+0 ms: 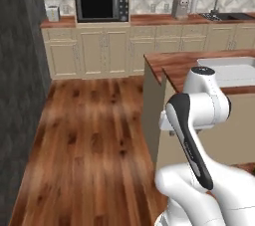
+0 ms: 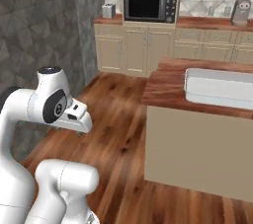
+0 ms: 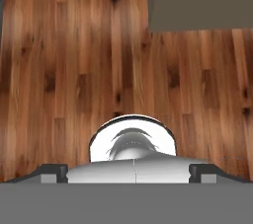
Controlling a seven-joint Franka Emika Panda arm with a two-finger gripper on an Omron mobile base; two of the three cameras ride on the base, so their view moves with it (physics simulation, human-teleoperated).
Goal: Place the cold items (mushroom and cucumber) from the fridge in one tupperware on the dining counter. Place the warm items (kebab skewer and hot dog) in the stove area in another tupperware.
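Observation:
The dining counter (image 1: pixel 164 65) (image 2: pixel 165 90), with a reddish wood top and beige sides, stands right of my arm. A wide white tupperware (image 1: pixel 229 70) (image 2: pixel 217 87) rests on it; the part of its inside in view is empty. My gripper (image 3: pixel 128 172) points down at the wood floor beside the counter's beige panel (image 3: pixel 197 1). Its fingertips (image 3: pixel 53 171) stand far apart, open, with nothing between them. The mushroom, cucumber, kebab skewer, hot dog and fridge are out of view.
A back counter with beige cabinets (image 1: pixel 104 51) carries a microwave (image 1: pixel 101 5) (image 2: pixel 149 5), a toaster (image 1: pixel 52 13), a coffee machine (image 1: pixel 180 7) and a sink (image 1: pixel 226 16). A dark grey wall (image 1: pixel 20 46) runs along the left. Open wood floor (image 1: pixel 94 135) lies between.

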